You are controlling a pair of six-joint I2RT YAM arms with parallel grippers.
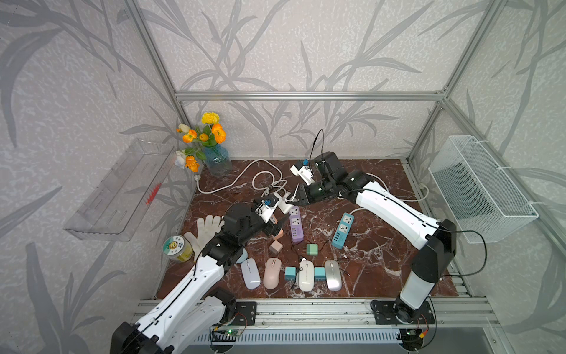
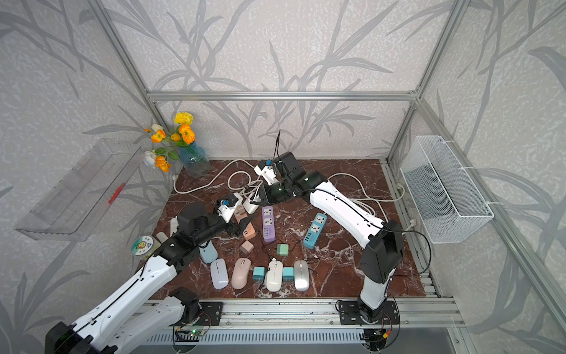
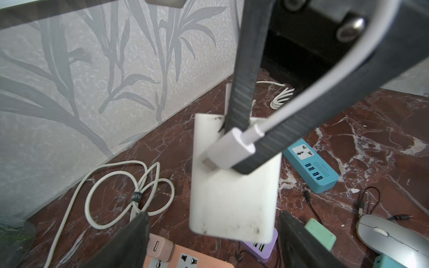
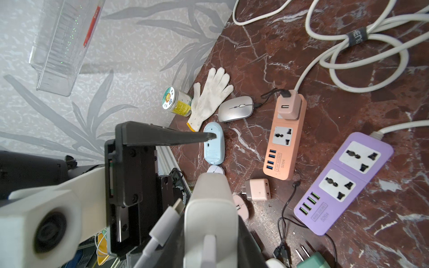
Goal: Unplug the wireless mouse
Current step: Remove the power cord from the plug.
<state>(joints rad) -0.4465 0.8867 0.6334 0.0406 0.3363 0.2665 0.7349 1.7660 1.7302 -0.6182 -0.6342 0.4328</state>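
Note:
My right gripper (image 1: 292,202) (image 4: 210,215) is shut on a white charger block (image 3: 232,197) (image 1: 285,207) and holds it above the marble table. A white cable plug (image 3: 229,150) (image 4: 167,220) lies along one right finger, its metal tip bare and in no socket. My left gripper (image 3: 213,241) (image 1: 278,225) is open, its jaws either side of the block's end with gaps. In the right wrist view a silver wireless mouse (image 4: 235,109) has a black lead running to a pink adapter (image 4: 289,104) in the orange power strip (image 4: 284,139).
Several more mice (image 1: 306,275) lie in a row near the front edge with small adapters. Purple (image 1: 296,225) and blue (image 1: 342,230) power strips, coiled white cords (image 1: 269,180), a glove (image 1: 208,228), a jar (image 1: 177,248) and a flower vase (image 1: 218,159) crowd the table.

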